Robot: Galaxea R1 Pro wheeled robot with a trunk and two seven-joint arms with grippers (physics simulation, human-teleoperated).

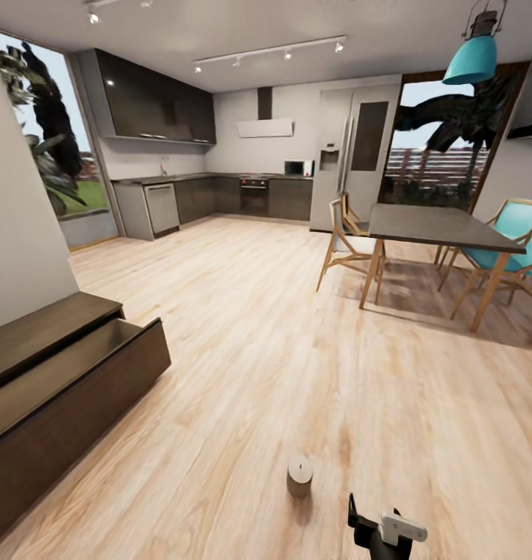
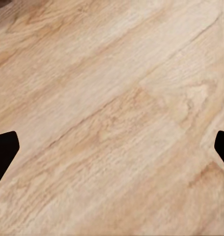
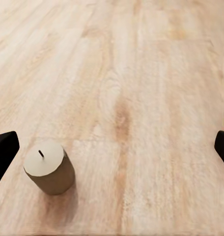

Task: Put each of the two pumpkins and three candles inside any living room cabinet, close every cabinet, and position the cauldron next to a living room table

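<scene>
One beige candle (image 1: 299, 476) with a dark wick stands upright on the wooden floor just ahead of me. In the right wrist view the candle (image 3: 48, 173) sits near one fingertip of my right gripper (image 3: 112, 150), which is open and holds nothing. That right gripper (image 1: 379, 529) hangs low, just right of the candle and nearer to me. My left gripper (image 2: 112, 150) is open over bare floor. The dark brown cabinet (image 1: 64, 412) runs along the left wall with its top drawer (image 1: 79, 354) pulled out. The pumpkins and the cauldron are out of view.
A dark-topped dining table (image 1: 433, 225) with wooden and teal chairs (image 1: 503, 260) stands at the right. The kitchen counter (image 1: 219, 194) and fridge (image 1: 351, 155) line the far wall. Wide wooden floor (image 1: 258, 334) lies between cabinet and table.
</scene>
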